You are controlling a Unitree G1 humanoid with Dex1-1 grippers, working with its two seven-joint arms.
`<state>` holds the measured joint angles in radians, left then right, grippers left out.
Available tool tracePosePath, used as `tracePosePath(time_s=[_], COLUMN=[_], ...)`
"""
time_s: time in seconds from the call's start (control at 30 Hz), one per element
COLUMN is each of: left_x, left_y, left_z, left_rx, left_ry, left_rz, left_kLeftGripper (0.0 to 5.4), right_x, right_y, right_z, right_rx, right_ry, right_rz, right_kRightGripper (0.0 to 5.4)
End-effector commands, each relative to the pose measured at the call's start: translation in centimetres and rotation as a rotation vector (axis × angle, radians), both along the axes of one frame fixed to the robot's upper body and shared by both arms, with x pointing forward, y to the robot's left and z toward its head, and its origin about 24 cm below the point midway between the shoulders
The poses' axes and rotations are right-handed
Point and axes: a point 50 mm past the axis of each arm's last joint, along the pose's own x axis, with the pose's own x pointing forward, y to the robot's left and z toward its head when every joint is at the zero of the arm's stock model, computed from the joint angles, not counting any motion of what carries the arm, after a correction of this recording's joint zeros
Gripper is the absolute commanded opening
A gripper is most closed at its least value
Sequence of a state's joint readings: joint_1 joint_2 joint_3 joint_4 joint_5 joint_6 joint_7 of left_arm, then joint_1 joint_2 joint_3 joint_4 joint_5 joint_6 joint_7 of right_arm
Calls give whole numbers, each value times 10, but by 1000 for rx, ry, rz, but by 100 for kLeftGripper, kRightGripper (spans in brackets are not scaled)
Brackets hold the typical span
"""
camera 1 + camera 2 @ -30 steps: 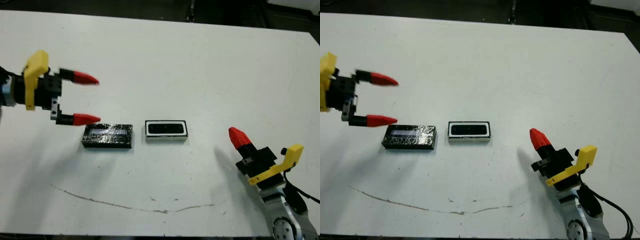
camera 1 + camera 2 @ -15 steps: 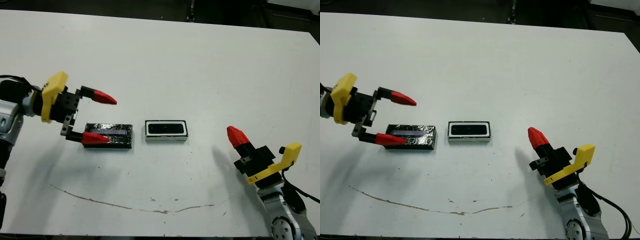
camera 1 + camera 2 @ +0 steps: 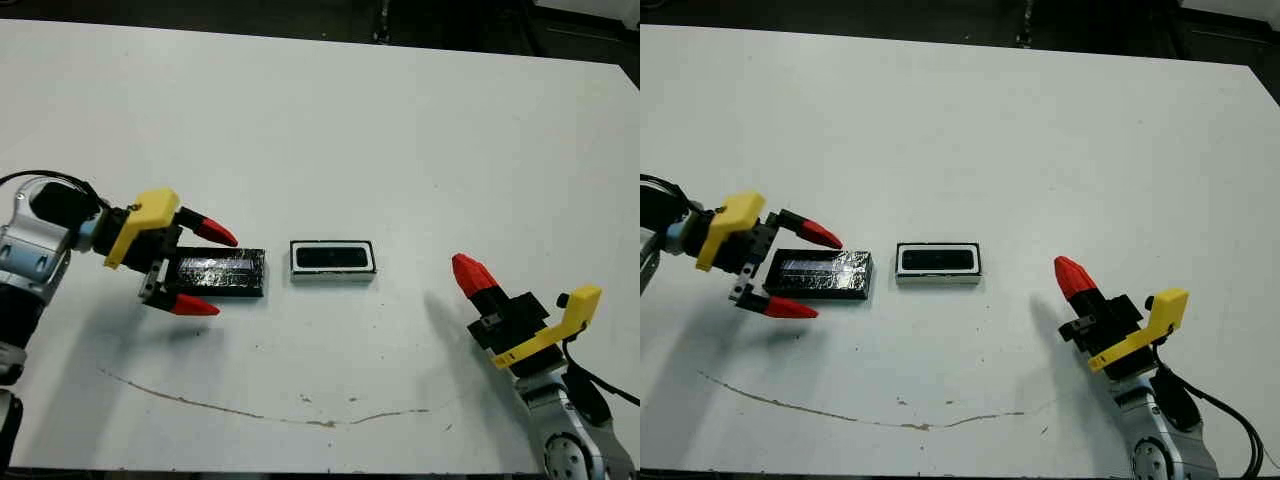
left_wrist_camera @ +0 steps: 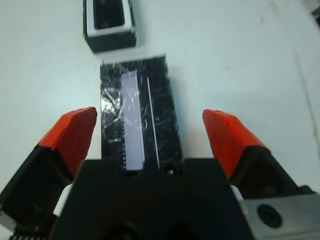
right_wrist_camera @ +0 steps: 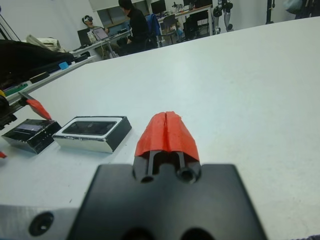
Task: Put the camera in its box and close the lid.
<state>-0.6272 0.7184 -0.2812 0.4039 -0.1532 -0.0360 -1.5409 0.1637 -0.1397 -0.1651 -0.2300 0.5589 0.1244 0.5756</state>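
Straddling the lid (image 3: 214, 272), the left pincer (image 3: 196, 271) held its red fingers spread on either side, not yet pinching it. The lid lay flat on the worktop (image 3: 330, 120) near its left edge, just beside the box (image 3: 332, 259), where the camera (image 3: 333, 257) appeared already seated. The right pincer (image 3: 474, 276), pressed together, rested well apart near the front right corner. Judged step: grasping the lid; next, squeeze, lift, and set it squarely on the box.

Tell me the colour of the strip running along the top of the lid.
Pale bluish-white, on the crinkled black lid; the left wrist view shows it best.
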Motion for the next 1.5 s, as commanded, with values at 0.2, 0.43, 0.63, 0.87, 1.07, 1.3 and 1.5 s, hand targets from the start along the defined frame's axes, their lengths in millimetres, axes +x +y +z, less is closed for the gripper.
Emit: tracePosePath(time_s=[0.2,0.43,0.63,0.87,1.07,1.3,1.5], left_x=[0,2,1,-1,-2,-1,0], left_y=[8,13,16,17,19,17,15], left_z=[-7,-13,-14,-10,-7,-8,-12], left_rx=[29,-37,-46,-88,-110,-175,-327], left_ry=[-13,93,183,202,190,201,231], left_rz=[49,115,173,138,133,130,225], left_kLeftGripper=[540,540,522,424,342,314,314], right_x=[-3,-3,-2,-2,-2,-1,-2], right_y=[-6,-7,-7,-8,-8,-7,-6], right_z=[-6,-7,-7,-8,-8,-8,-7], right_rx=[-16,-22,-31,-10,-17,-11,-16], right_ry=[42,36,21,34,48,49,64], right_rz=[-5,0,7,-3,-11,-4,-8], right_kRightGripper=[1,1,0,0,0,0,0])
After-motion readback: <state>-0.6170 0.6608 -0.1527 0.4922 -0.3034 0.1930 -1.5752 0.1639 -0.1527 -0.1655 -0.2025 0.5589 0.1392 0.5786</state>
